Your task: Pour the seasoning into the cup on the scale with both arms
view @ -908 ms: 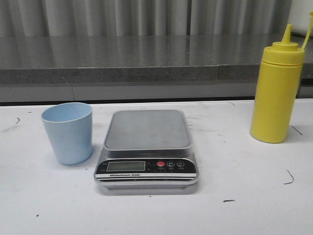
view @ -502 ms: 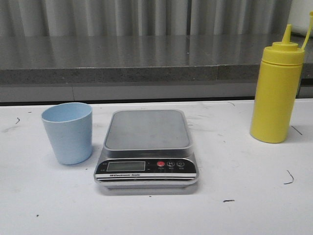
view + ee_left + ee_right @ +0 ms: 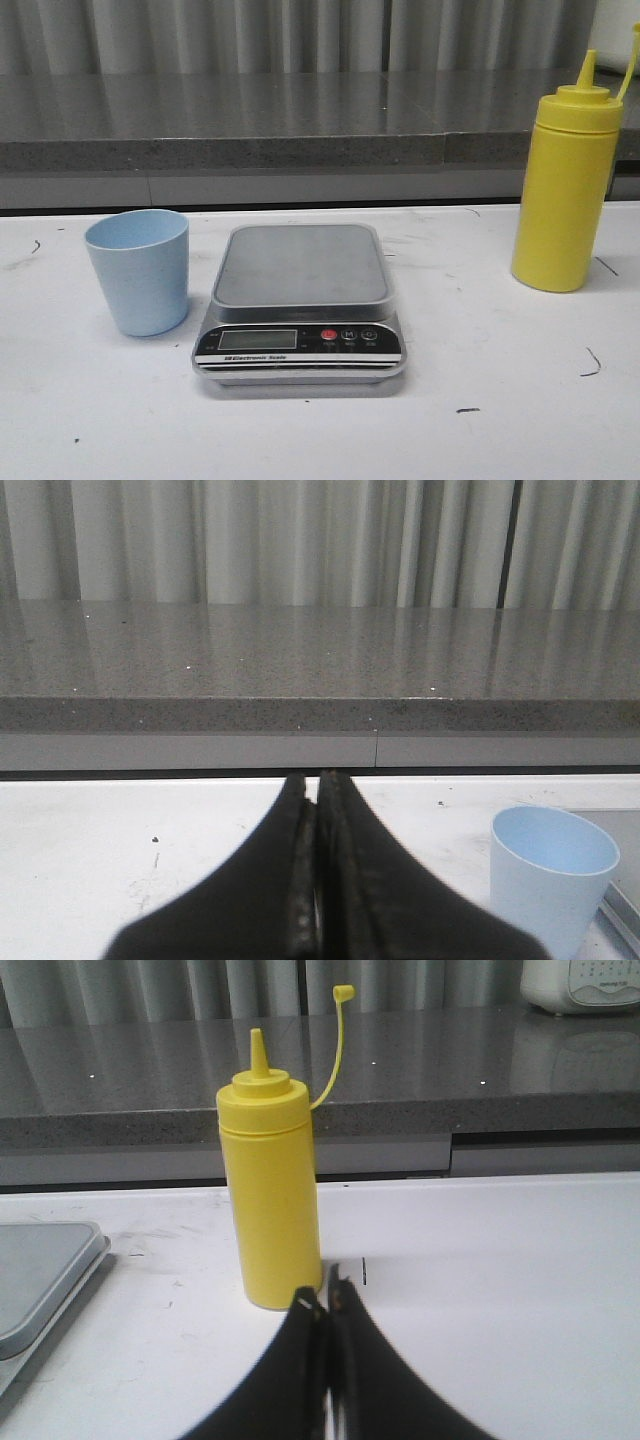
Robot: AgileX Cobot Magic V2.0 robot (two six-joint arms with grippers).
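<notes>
On the white table (image 3: 500, 440) the digital kitchen scale (image 3: 300, 300) sits at the centre of the front view, its grey square platform bare and its LCD display (image 3: 258, 339) and red button (image 3: 329, 336) facing the camera. The pale blue cup (image 3: 139, 270) stands upright on the table at the scale's 9 o'clock, just beside it but apart, not on the platform. The yellow seasoning bottle (image 3: 566, 190) stands upright at the scale's 2 o'clock, well apart from it, close to the right edge of that view. Its pointed nozzle is uncovered, and the small tip cover (image 3: 343, 993) hangs out on its thin tether at the nozzle's 2 o'clock, as the right wrist view shows. Behind the table runs a grey speckled counter ledge (image 3: 220, 125) with pale curtains (image 3: 250, 30) above it.

Neither arm appears in the front view. In the left wrist view the left gripper (image 3: 318, 880) is clenched, its two black fingers pressed together with nothing between them; the cup stands ahead of it and off to one side, untouched. In the right wrist view the right gripper (image 3: 326, 1350) is likewise clenched on nothing, its fingertips pointing at the base of the seasoning bottle just ahead; they do not touch it. A corner of the scale shows at that view's edge.
</notes>
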